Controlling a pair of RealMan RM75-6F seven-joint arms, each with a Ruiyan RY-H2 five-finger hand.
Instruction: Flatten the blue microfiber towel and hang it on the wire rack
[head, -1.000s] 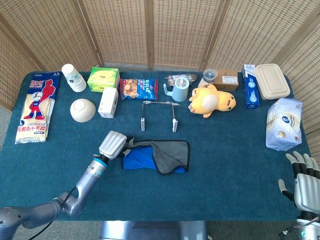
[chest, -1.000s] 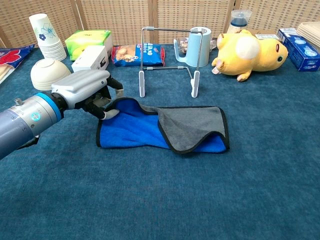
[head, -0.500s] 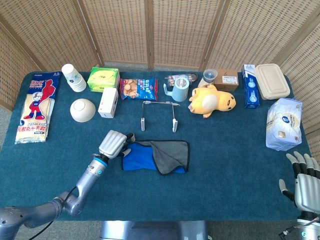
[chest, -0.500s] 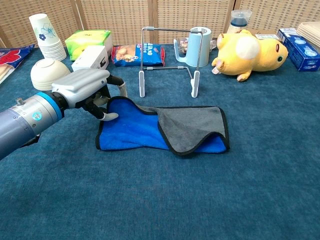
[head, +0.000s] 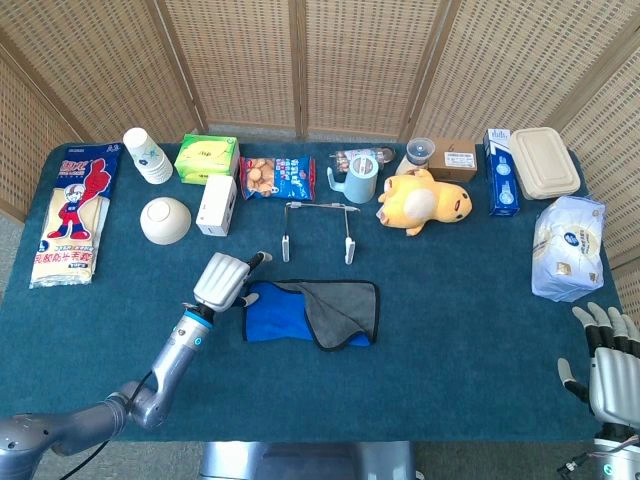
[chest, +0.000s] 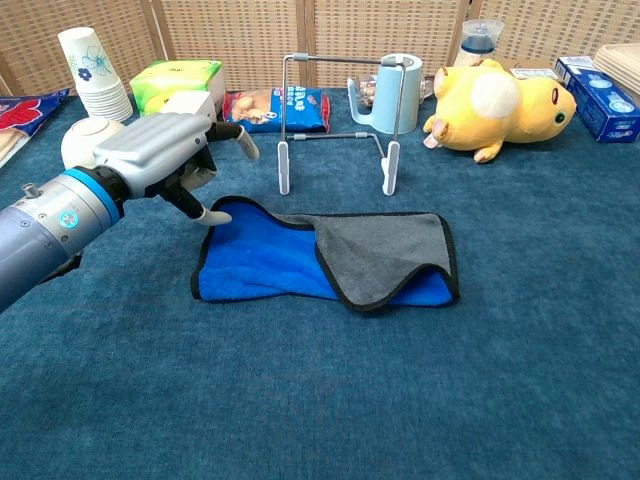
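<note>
Chest view showed the left hand (chest: 165, 150) had let go and lifted off the blue towel (chest: 320, 255), fingers spread, empty. Towel lay still folded before the wire rack (chest: 340, 120); flattening remained undone.

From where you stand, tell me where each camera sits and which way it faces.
Head view: high above the near table edge, looking down on the whole table; shows the left hand with its arm, and the right hand at the lower right corner.
Chest view: low at the near edge, looking across the table toward the screen; shows only the left hand and forearm.
Shared: the left hand, blue towel, wire rack, yellow plush.
</note>
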